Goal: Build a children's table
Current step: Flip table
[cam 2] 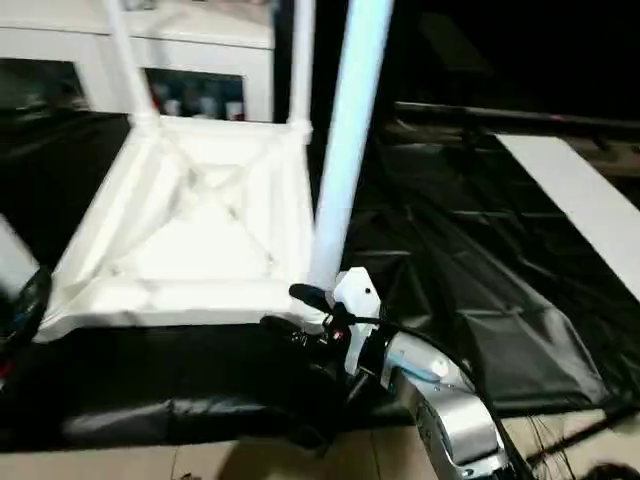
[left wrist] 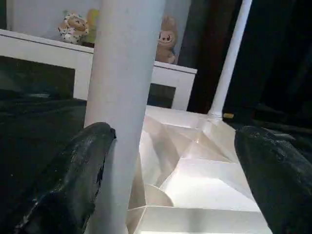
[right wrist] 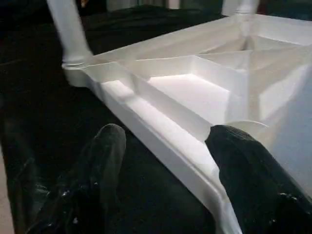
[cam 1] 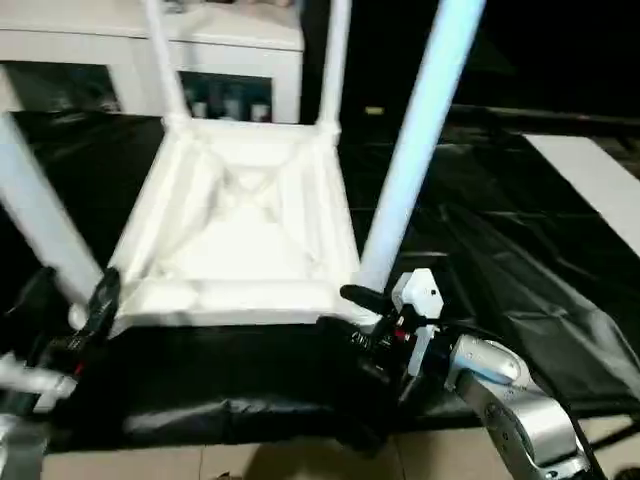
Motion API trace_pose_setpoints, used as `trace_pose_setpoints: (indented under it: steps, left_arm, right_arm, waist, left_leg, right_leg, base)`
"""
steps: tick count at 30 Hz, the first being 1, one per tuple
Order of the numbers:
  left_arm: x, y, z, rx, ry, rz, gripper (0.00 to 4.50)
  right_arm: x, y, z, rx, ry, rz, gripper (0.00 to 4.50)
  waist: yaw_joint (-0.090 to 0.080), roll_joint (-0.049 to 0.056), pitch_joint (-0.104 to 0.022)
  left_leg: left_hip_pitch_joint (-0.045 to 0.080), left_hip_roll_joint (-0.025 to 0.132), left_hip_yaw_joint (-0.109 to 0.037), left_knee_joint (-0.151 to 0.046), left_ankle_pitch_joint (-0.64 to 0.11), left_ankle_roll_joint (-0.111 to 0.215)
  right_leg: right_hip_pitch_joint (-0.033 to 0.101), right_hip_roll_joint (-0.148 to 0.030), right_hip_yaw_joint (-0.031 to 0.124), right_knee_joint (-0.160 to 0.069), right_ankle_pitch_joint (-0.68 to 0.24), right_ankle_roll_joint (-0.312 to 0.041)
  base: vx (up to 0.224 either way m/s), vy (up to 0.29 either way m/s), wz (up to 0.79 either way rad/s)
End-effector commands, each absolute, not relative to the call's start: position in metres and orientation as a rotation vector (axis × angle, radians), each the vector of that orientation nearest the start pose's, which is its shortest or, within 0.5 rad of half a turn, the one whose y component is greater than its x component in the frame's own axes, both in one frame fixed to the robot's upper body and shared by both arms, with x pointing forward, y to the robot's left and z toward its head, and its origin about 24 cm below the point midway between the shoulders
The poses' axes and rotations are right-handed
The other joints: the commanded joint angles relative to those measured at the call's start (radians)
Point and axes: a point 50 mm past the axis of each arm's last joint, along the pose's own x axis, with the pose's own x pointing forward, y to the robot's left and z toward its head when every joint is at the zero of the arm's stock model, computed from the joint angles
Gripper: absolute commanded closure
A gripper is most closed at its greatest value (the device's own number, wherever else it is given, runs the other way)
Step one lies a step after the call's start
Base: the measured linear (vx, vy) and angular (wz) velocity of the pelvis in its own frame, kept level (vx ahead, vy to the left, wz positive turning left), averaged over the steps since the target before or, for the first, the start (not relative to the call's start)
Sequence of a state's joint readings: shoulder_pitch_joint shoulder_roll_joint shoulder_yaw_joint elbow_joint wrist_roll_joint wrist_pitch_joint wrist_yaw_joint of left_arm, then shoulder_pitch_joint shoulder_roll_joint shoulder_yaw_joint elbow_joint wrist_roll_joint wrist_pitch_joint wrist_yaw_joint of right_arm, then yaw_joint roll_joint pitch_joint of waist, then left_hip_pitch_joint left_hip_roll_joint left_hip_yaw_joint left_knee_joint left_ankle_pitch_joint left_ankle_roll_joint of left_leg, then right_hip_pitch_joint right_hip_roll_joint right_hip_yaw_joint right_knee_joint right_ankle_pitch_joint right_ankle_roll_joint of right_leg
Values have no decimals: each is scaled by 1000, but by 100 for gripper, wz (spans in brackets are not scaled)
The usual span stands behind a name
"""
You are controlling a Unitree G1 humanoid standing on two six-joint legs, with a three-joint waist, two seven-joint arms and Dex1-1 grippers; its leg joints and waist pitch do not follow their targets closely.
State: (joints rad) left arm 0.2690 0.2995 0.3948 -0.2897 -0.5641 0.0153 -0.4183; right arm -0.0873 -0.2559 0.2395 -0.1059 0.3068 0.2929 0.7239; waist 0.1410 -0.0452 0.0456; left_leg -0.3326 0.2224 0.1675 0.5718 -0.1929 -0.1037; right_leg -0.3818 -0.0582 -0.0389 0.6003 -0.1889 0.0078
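Observation:
The children's table lies upside down on the black sheet, its ribbed white tabletop facing up. Four white legs stand in its corner sockets: near left, near right, far left and far right. My left gripper is open at the near left corner. In the left wrist view that near left leg rises between the fingers, close against one finger. My right gripper is mostly closed at the near right corner, and the tabletop's near rim passes between its fingers.
A white cabinet with glass doors stands behind the work table, with plush toys on top. A white board lies at the far right. The black sheet is wrinkled, and the table's front edge meets the light floor.

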Motion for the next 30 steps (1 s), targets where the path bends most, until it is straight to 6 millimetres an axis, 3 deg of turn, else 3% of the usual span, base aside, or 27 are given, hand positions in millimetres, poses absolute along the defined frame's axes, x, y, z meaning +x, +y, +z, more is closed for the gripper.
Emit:
trace_pose_setpoints:
  steps: [1,3,4,5,6,7,11,15,19,25,30]
  left_arm:
    - [198,259,89,-128,-143,-122,4]
    - [202,262,89,-131,-141,-83,4]
    - [202,263,89,-136,-146,-72,4]
    - [202,265,89,-139,-151,-57,4]
    - [201,267,89,-138,-153,-33,4]
    - [198,268,88,-146,-153,-18,4]
    - [192,266,87,-163,-171,-25,4]
    - [186,270,91,-135,-230,13,4]
    - [181,275,91,-120,-246,52,4]
    - [197,282,88,-116,-196,59,4]
    - [219,282,83,-118,-141,6,4]
  right_arm:
    - [243,-100,57,50,153,1008,147]
    - [243,-100,57,47,153,1008,147]
    - [243,-100,57,47,153,1008,147]
    - [242,-100,57,46,153,1008,147]
    - [242,-101,57,47,152,1006,147]
    - [241,-102,58,46,152,1003,147]
    - [240,-104,56,44,154,992,147]
    - [242,-106,56,38,150,980,147]
    - [245,-108,57,35,147,972,147]
    - [246,-106,58,32,142,982,147]
    - [246,-102,60,38,134,997,147]
  waist:
    - [-10,40,-33]
    - [-5,36,-35]
    - [-5,42,-36]
    - [-6,39,-38]
    - [-6,46,-38]
    - [-9,40,-37]
    - [-11,43,-40]
    - [-11,46,-43]
    - [-13,38,-45]
    - [-10,41,-44]
    - [-11,45,-46]
  left_leg:
    - [15,5,-3,-78,-456,-40]
    - [8,5,-8,-79,-444,-45]
    - [5,5,-10,-80,-437,-47]
    - [2,4,-10,-79,-427,-45]
    - [3,4,-11,-79,-428,-47]
    - [-1,4,-11,-79,-432,-45]
    - [-5,3,-10,-77,-413,-38]
    - [-4,5,-9,-76,-396,-34]
    - [-8,5,-7,-75,-376,-30]
    - [0,3,-5,-75,-387,-28]
    - [-1,2,-8,-77,-379,-36]
  right_leg:
    - [2,-46,36,-89,-382,-88]
    - [10,-51,35,-87,-391,-77]
    - [13,-52,34,-85,-387,-77]
    - [15,-52,34,-86,-391,-72]
    - [14,-53,34,-86,-392,-73]
    - [16,-52,33,-87,-399,-72]
    - [16,-53,35,-88,-402,-72]
    - [15,-50,35,-85,-349,-83]
    - [19,-49,34,-80,-315,-87]
    - [12,-46,35,-81,-327,-80]
    - [16,-50,35,-79,-327,-80]
  base:
    - [0,0,0]
    - [0,0,0]
    - [0,0,0]
    - [0,0,0]
    - [0,0,0]
    - [0,0,0]
    - [0,0,0]
    - [0,0,0]
    - [0,0,0]
    - [0,0,0]
    - [0,0,0]
